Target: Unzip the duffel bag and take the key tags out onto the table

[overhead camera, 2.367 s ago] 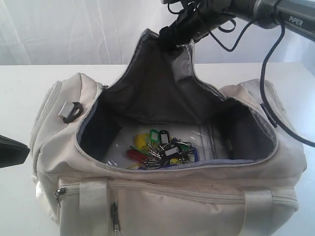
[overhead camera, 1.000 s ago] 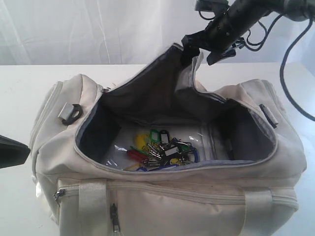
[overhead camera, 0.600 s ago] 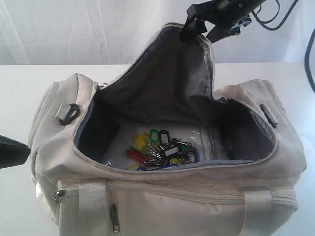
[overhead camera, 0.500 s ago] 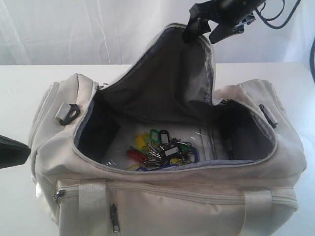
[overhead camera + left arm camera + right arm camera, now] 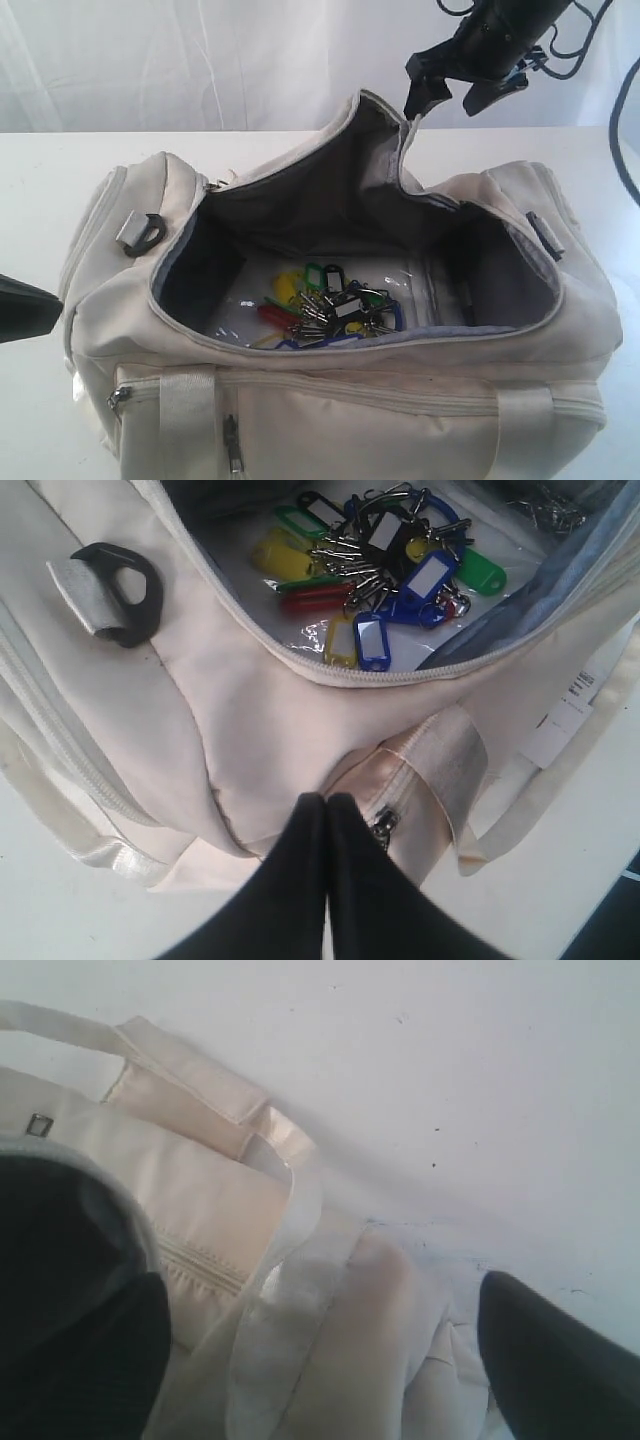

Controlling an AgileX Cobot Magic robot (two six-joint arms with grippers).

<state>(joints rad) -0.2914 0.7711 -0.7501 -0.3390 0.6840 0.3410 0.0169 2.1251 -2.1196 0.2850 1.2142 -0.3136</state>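
Since cream-white fabric duffel bag [image 5: 400,400] gapes unzipped, bunch of coloured plastic key tags [image 5: 325,305] lies well below spread right pincer [image 5: 460,93]; left pincer [image 5: 325,805], pressed together beside bag, looks nearer tbh.

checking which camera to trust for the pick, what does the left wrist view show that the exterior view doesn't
Only the left wrist view: the left gripper seen shut, tips at the side of the duffel bag, and a white paper label beside the bag. Only the exterior view: the right gripper open above the raised flap, plus the whole unzipped opening. Both: the key tags lying on the bag's floor and the black strap ring.
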